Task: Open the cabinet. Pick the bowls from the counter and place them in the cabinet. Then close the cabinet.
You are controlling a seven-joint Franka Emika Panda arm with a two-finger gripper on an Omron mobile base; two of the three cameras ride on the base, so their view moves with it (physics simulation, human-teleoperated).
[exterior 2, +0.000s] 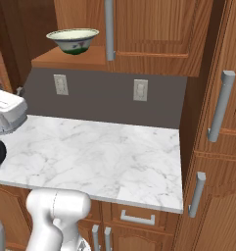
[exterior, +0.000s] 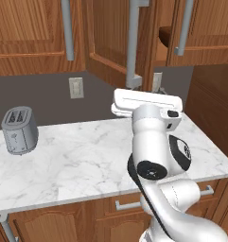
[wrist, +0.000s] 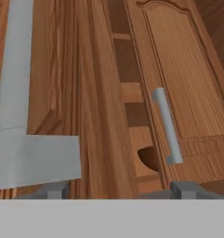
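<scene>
1. The gripper (exterior: pixel 144 85) is raised in front of the cabinet (exterior: pixel 116 42), just above the arm's white wrist. Its two pale fingers (exterior: pixel 133 81) point upward at the lower end of a long grey door handle (exterior: pixel 134 38).
2. In the hand view the dark finger tips (wrist: pixel 53 189) stand well apart at the bottom, with the wooden edge of the left door (wrist: pixel 92 93) between them. They are spread wide and nothing is clamped between them; whether a finger touches the handle cannot be told.
3. The cabinet stands partly open: the left door is swung outward toward the robot, and the right door (wrist: pixel 187 79) with its own grey handle (wrist: pixel 168 125) lies close to the frame.
4. The pale cream bowl (exterior 2: pixel 73 40), greenish outside, sits upright on the cabinet's wooden shelf (exterior 2: pixel 65 60), seen from the right base view.
5. The dark brown bowl (wrist: pixel 149 157) shows in the gap between the doors, inside the cabinet; its rim also peeks out beside the right door (exterior: pixel 165 34).
6. The white marble counter (exterior: pixel 77 160) lies below with a grey toaster (exterior: pixel 19 130) at its left end.
7. Two wall outlets (exterior 2: pixel 140 90) sit on the dark backsplash.
</scene>
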